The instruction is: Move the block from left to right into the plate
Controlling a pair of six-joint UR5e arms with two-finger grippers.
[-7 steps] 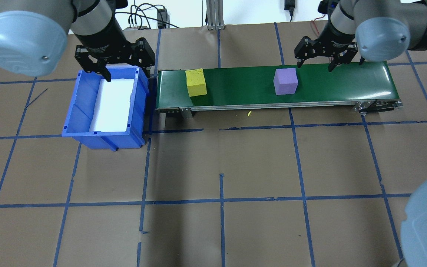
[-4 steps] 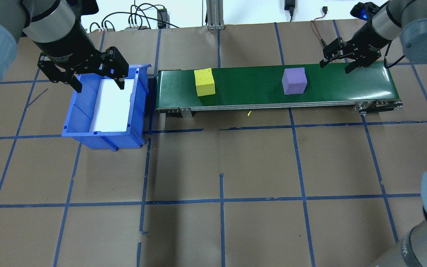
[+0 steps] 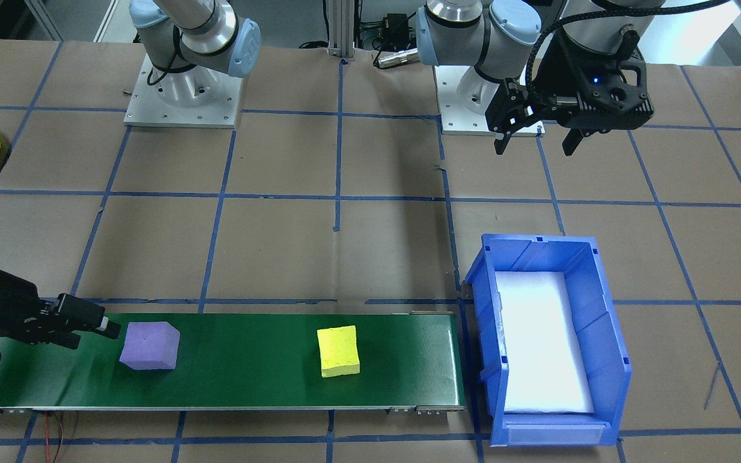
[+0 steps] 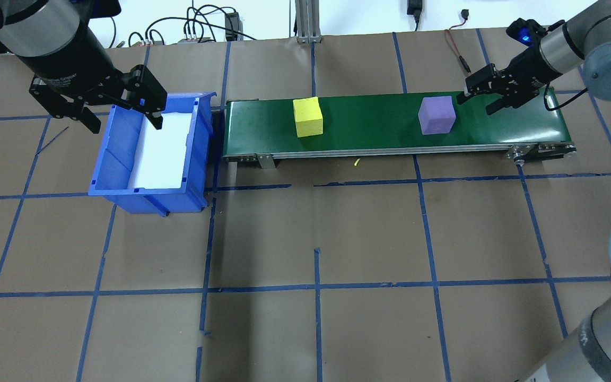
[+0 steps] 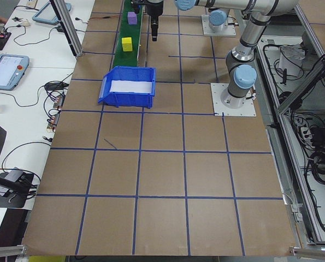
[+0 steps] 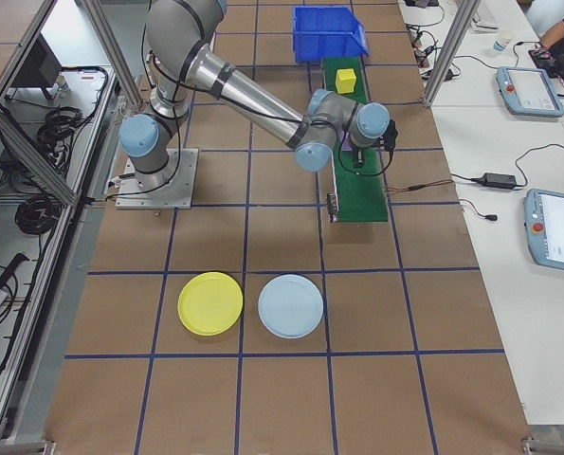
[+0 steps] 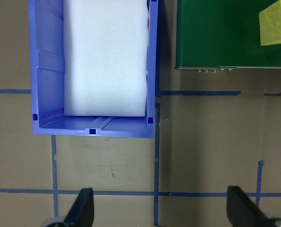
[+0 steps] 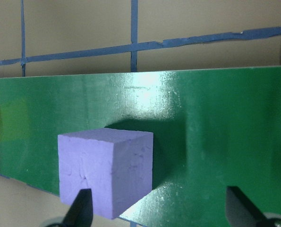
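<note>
A purple block and a yellow block ride the green conveyor belt. The purple one fills the lower left of the right wrist view. My right gripper is open, low over the belt and just right of the purple block, without touching it. Open and empty too, my left gripper hangs high over the blue bin. The yellow plate lies on the table far off the belt's right end and shows in the exterior right view.
A light blue plate lies beside the yellow one. The bin, lined in white, stands against the belt's left end. Cables run along the table's far edge. Brown paper with blue tape lines covers the table.
Both blocks have travelled right along the belt. My left gripper has drawn back to the left over the bin. My right gripper has swung right and dropped beside the purple block.
</note>
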